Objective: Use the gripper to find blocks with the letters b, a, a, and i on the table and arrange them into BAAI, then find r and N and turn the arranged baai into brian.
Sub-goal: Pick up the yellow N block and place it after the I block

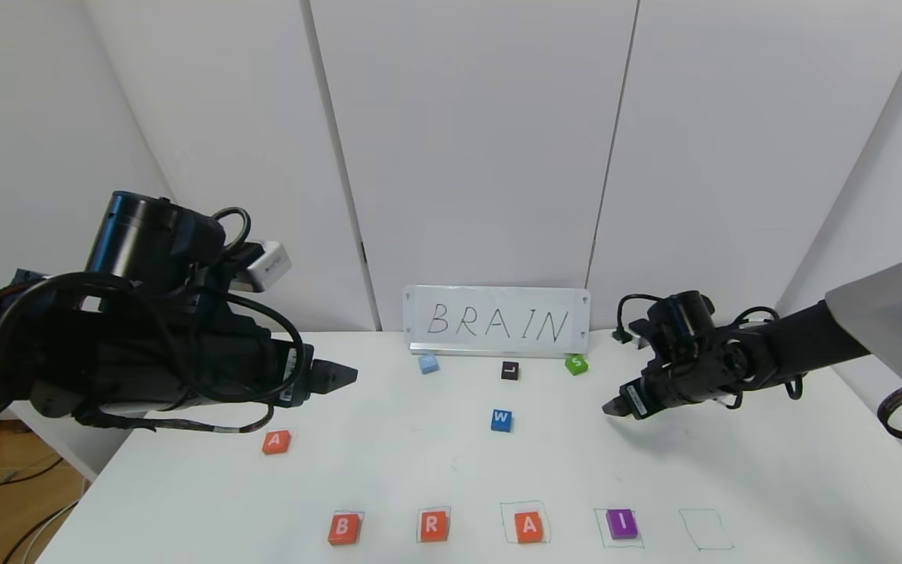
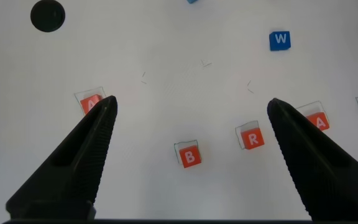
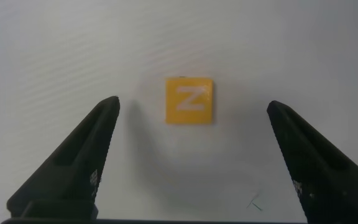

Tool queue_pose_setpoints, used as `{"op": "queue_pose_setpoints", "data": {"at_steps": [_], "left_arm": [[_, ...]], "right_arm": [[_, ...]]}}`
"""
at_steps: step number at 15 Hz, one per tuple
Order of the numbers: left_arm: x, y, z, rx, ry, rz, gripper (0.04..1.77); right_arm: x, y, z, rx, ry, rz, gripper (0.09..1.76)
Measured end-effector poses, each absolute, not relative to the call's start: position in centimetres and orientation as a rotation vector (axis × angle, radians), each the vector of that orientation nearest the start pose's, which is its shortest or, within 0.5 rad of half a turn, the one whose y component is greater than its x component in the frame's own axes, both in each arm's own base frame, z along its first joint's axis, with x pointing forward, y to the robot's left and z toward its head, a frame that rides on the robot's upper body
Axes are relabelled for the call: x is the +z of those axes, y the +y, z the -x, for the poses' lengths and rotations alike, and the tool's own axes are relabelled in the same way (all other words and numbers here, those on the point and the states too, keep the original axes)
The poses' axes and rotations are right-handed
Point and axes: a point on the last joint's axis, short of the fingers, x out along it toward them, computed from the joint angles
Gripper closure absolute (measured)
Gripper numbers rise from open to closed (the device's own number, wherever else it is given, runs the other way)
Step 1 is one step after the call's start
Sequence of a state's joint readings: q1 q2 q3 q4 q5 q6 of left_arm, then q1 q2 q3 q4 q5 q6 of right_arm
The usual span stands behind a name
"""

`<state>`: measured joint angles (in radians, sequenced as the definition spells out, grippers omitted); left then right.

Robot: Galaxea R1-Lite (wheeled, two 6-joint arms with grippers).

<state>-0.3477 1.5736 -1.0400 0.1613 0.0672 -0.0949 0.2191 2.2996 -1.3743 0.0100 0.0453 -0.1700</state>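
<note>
On the white table (image 1: pixel 772 486), four blocks lie in green squares along the front edge: orange-red B (image 1: pixel 344 529), orange-red R (image 1: pixel 433 526), orange-red A (image 1: pixel 528 526) and purple I (image 1: pixel 622 523). A second orange-red A (image 1: pixel 276 442) lies loose at the left. My left gripper (image 1: pixel 333 376) hangs open and empty above that side. Its wrist view shows B (image 2: pixel 189 157), R (image 2: pixel 252 139) and the loose A (image 2: pixel 91 104) below the left gripper (image 2: pixel 191 106). My right gripper (image 1: pixel 611 406) is open above the yellow N (image 3: pixel 189 100), which my right arm hides in the head view.
A fifth green square (image 1: pixel 705 529) right of the I is bare. A blue W (image 1: pixel 501 421), a light blue block (image 1: pixel 428 363), a dark L (image 1: pixel 510 370) and a green S (image 1: pixel 575 364) lie mid-table and at the back. A sign reading BRAIN (image 1: pixel 496 321) stands against the wall.
</note>
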Motion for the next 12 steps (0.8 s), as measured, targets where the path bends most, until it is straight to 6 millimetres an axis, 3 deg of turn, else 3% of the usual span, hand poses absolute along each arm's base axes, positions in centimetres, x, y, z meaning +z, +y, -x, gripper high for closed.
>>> {"op": "queue_pose_setpoints", "data": {"at_steps": [7, 12], "left_arm": [[20.8, -9.1, -25.4, -0.238, 0.702, -0.057, 0.09], [20.7, -9.1, -25.5, -0.238, 0.706, -0.058, 0.09]], "right_arm": [[5.9, 9.6, -42.6, 0.309, 0.988, 0.217, 0.14], [5.6, 10.1, -43.3, 0.318, 1.009, 0.228, 0.14]]}}
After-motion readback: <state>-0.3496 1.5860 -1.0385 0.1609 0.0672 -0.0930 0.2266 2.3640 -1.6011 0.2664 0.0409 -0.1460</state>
